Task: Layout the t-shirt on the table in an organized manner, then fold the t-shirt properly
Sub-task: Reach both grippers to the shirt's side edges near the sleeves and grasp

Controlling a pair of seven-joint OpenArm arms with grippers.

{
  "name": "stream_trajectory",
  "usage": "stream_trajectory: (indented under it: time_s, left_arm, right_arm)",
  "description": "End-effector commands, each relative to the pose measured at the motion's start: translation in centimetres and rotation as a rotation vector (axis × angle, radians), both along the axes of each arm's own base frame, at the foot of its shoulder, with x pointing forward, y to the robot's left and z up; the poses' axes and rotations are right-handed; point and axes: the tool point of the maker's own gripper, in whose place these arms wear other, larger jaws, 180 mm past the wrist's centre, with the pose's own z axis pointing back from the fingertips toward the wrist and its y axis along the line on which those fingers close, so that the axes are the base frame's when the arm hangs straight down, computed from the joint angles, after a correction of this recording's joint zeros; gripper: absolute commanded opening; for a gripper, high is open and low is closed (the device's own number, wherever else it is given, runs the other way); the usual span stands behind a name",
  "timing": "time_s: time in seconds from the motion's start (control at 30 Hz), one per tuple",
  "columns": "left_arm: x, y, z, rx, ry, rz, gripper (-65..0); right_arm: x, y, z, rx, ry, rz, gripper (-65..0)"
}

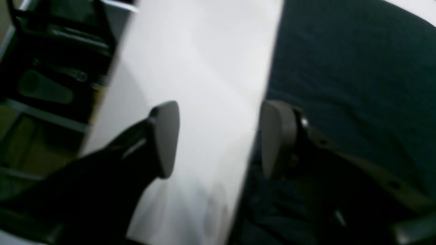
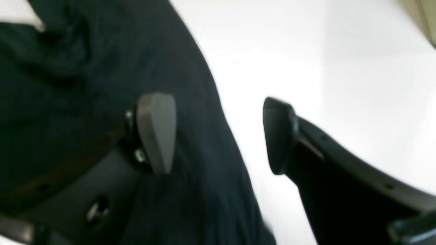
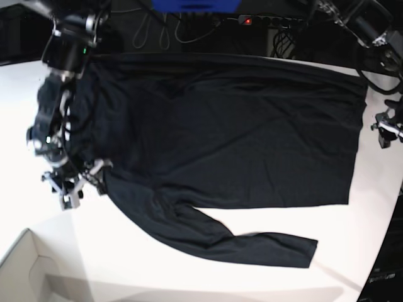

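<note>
The black t-shirt (image 3: 239, 138) lies spread out on the white table (image 3: 157, 270), with one sleeve (image 3: 252, 242) stretched toward the front. My right gripper (image 3: 79, 185) hovers at the shirt's left end. In the right wrist view it (image 2: 218, 134) is open, one finger over the t-shirt (image 2: 85, 85), the other over bare table (image 2: 323, 68), nothing clamped. My left gripper (image 3: 385, 129) sits just off the shirt's right edge. In the left wrist view it (image 1: 221, 137) is open above the table (image 1: 197, 68), its right finger over the edge of the t-shirt (image 1: 357, 85).
A pale cardboard box corner (image 3: 25, 270) stands at the front left. Cables and a power strip (image 3: 249, 20) run along the back. The table's curved edge is close to the left arm, with dark framework (image 1: 51, 68) beyond it.
</note>
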Motion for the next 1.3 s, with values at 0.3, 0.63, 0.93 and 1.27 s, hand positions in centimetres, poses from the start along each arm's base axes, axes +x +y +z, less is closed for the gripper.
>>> stream_trajectory:
  time_s: [0.3, 0.63, 0.93, 1.27]
  left_arm:
    - [1.9, 2.1, 1.8, 0.010, -0.044, 0.010, -28.8]
    - [7.0, 1.1, 0.1, -0.003, -0.069, -0.046, -28.8]
    - [14.3, -3.2, -3.1, -0.090, -0.104, -0.165, -28.8]
    - [18.6, -5.4, -4.6, -0.115, -0.116, -0.196, -28.8]
  right_arm:
    - [6.5, 0.9, -1.2, 0.076, -0.031, -0.003, -24.0]
    - [4.3, 1.4, -5.0, 0.064, 0.033, 0.019, -24.4]
    - [2.7, 1.6, -6.7, 0.060, 0.076, 0.025, -39.9]
    - [1.5, 1.5, -7.9, 0.061, 0.099, 0.023, -51.7]
